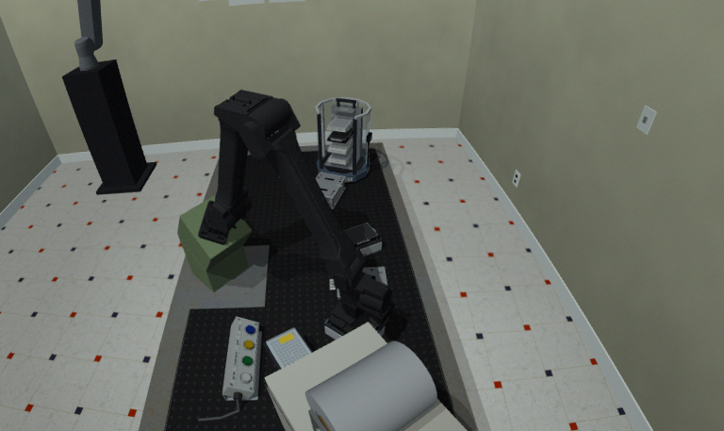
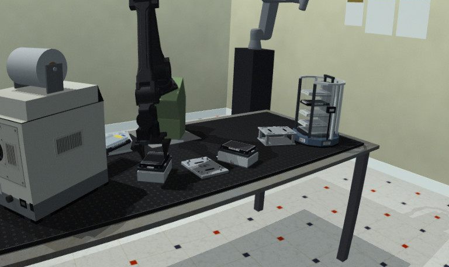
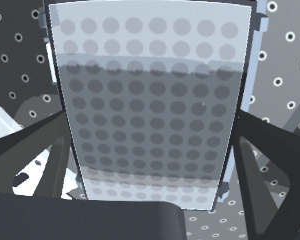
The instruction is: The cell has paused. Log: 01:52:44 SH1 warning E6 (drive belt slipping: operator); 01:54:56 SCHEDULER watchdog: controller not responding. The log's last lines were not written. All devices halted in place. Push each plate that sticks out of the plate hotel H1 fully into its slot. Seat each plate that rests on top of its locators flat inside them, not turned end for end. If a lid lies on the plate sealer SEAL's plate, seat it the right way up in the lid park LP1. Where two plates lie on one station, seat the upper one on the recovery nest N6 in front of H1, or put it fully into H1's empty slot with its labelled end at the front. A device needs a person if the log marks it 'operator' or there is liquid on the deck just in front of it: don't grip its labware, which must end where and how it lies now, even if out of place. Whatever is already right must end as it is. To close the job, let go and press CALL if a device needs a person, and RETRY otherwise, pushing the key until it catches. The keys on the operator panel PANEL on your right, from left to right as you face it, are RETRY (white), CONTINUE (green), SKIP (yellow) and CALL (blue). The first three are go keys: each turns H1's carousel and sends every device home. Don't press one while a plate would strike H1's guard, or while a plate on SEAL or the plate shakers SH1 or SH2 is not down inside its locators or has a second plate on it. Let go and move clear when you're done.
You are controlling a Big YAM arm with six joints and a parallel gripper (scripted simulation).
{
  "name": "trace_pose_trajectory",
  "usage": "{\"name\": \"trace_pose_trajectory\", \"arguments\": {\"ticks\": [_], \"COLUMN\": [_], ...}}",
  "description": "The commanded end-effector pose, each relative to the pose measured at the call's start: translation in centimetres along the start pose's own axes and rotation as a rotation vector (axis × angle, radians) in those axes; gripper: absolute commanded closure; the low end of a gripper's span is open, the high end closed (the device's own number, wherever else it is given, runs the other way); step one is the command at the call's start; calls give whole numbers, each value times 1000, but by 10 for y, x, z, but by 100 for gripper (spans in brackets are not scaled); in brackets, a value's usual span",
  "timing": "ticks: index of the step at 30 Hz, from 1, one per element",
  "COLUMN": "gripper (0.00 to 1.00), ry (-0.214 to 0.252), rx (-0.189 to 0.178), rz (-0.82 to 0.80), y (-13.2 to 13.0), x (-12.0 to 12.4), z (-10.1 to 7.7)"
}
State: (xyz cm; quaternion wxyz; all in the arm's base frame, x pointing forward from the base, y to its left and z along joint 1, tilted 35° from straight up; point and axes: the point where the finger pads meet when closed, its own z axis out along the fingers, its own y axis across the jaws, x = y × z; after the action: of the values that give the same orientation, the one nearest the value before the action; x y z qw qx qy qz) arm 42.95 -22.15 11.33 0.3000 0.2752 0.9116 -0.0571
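My gripper [image 2: 152, 152] [image 3: 151, 119] points down at the near grey station [image 2: 151, 176], its fingers shut on a dark-framed, clear-topped plate [image 2: 154, 158] [image 3: 150, 120], one at each long side. The plate lies over the station; whether it is clear of its locators cannot be told. A second dark plate [image 2: 238, 146] [image 1: 363, 234] lies on the middle station [image 2: 238, 158]; its exact seating cannot be told. A flat nest [image 2: 198, 162] between them holds no plate. The hotel [image 2: 317, 141] [image 1: 341, 175] holds several plates, one dark [image 2: 314, 102]. The raised nest [image 2: 276, 130] [image 1: 330, 176] before it is bare.
The panel [image 1: 232, 371] has blue [image 1: 250, 329], yellow [image 1: 248, 344], green [image 1: 247, 360] and white [image 1: 245, 377] keys. A pale slab [image 1: 290, 352] lies beside it. A large boxy device [image 2: 66, 145] with a roll [image 2: 26, 65] stands close by. A green block [image 1: 210, 240] stands opposite.
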Motion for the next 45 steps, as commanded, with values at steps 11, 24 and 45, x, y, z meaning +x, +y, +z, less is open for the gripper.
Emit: {"name": "trace_pose_trajectory", "arguments": {"ticks": [11,24,45], "gripper": [18,18,0], "ry": [-7,-4,-1], "rx": [3,3,4], "rz": [-5,-5,-5], "y": [-4,-4,-5], "x": [-6,-3,-2], "z": [7,7,8]}}
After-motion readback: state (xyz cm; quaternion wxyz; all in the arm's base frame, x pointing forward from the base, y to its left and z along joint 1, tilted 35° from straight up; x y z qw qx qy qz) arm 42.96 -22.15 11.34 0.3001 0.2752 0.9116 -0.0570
